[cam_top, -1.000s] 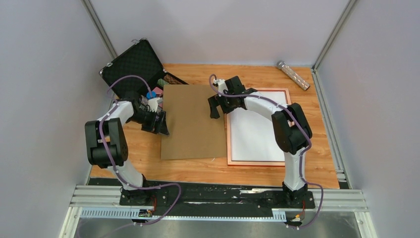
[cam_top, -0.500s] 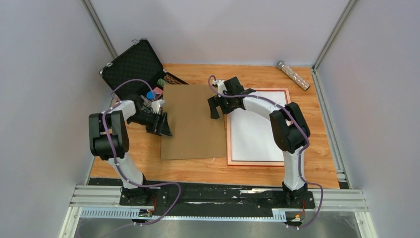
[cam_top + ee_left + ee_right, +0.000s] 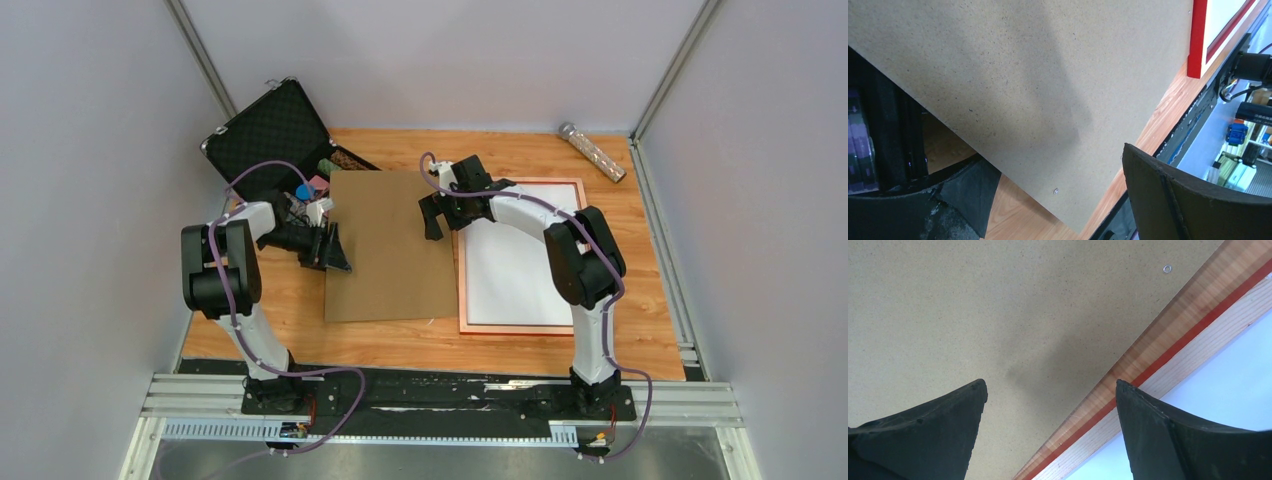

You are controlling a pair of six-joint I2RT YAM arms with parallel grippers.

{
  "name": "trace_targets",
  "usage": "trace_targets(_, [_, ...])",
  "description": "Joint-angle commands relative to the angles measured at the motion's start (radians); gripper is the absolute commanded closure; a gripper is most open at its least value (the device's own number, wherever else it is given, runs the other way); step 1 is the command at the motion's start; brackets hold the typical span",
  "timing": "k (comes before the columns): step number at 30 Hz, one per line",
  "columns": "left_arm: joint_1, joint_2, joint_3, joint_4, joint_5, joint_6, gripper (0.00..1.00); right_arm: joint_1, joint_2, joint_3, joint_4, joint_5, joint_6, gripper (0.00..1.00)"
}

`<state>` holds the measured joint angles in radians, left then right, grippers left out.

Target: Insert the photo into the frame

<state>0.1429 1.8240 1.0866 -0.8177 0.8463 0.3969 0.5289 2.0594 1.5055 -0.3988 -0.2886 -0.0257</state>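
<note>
The wooden desk (image 3: pixel 640 215) carries everything. The brown board (image 3: pixel 385 245) lies flat in its middle, reaching from near the far edge to short of the near edge. Just right of it, with a thin strip of wood between them, the frame (image 3: pixel 520 327) lies flat in the right half of the desk, its pinkish-copper rim facing up; the left wrist view shows a bright red side on it. The photo (image 3: pixel 515 265) lies inside the frame, plain white back up, filling the opening. An open black case (image 3: pixel 270 130) sits at the far left corner, its lid raised, with small coloured things inside that are too small to make out.

The left arm reaches in from the left edge, and the left pincer (image 3: pixel 330 250) stands wide at the board's left edge; whether it touches the board cannot be told. The right arm bends over the frame, and the right pincer (image 3: pixel 433 218) stands wide too, holding nothing, above the board's right edge beside the frame's far left corner. A glittery tube (image 3: pixel 592 150) lies at the far right corner.
</note>
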Motion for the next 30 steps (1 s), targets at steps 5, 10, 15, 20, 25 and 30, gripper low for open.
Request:
trace_targets(5, [0.004,0.0,-0.014,0.097,-0.013,-0.04,0.04,0.007,0.012,0.029,0.024,-0.012,0.02,0.01])
trace_targets(10, [0.005,-0.015,-0.024,0.107,0.001,-0.034,0.04,0.017,0.033,0.053,0.006,-0.022,0.055,0.01])
trace_targets(15, [0.004,-0.019,-0.03,0.124,0.022,-0.032,0.05,0.025,0.061,0.076,-0.009,-0.029,0.067,0.01])
trace_targets(20, [0.004,-0.022,-0.029,0.122,0.057,-0.021,0.05,0.029,0.07,0.079,-0.012,-0.036,0.073,0.01])
trace_targets(25, [0.005,-0.047,-0.023,0.096,0.089,0.006,0.06,0.031,0.063,0.075,-0.012,-0.038,0.076,0.01])
trace_targets(30, [0.005,-0.101,-0.01,0.034,0.122,0.052,0.13,0.031,0.058,0.066,-0.012,-0.034,0.079,0.0])
